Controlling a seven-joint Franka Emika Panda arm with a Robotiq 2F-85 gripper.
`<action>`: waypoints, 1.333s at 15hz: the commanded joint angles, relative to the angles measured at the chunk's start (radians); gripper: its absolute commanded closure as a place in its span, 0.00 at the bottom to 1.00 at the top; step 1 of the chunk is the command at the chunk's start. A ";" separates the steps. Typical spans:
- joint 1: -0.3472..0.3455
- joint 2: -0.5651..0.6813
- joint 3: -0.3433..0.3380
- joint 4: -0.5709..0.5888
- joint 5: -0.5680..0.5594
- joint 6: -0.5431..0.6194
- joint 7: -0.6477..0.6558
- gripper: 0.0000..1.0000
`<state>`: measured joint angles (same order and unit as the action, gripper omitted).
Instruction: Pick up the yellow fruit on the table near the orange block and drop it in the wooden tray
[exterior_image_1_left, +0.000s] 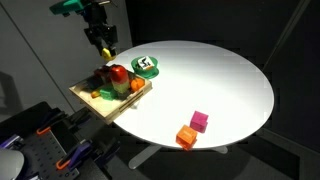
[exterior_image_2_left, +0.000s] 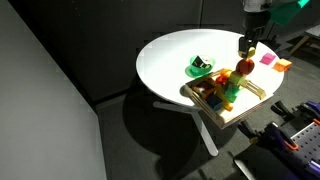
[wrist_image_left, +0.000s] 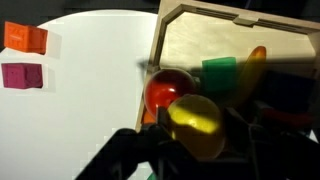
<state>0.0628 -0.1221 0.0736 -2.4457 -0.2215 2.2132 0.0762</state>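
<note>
The yellow fruit (wrist_image_left: 195, 125) sits between the fingers of my gripper (wrist_image_left: 198, 150) in the wrist view, and the gripper is shut on it. In both exterior views the gripper (exterior_image_1_left: 105, 46) (exterior_image_2_left: 247, 45) hangs just above the wooden tray (exterior_image_1_left: 84, 96) (exterior_image_2_left: 236, 113) at the edge of the round white table. The tray (wrist_image_left: 200, 12) holds a red fruit (wrist_image_left: 166, 88), a green block (wrist_image_left: 220, 72) and other toy pieces right under the yellow fruit. The orange block (exterior_image_1_left: 185, 136) (wrist_image_left: 25, 38) lies far off on the table.
A pink block (exterior_image_1_left: 199, 121) (wrist_image_left: 22, 75) lies next to the orange block. A green dish (exterior_image_1_left: 146, 66) (exterior_image_2_left: 201, 68) stands on the table beside the tray. The white table (exterior_image_1_left: 220, 80) ends in a round edge with dark floor around it.
</note>
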 joint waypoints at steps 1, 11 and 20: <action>0.020 -0.072 0.008 -0.066 0.044 0.039 -0.073 0.66; 0.045 -0.030 0.026 -0.127 0.119 0.175 -0.073 0.66; 0.044 0.086 0.025 -0.122 0.135 0.262 -0.075 0.66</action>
<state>0.1084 -0.0697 0.0960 -2.5707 -0.1034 2.4446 -0.0033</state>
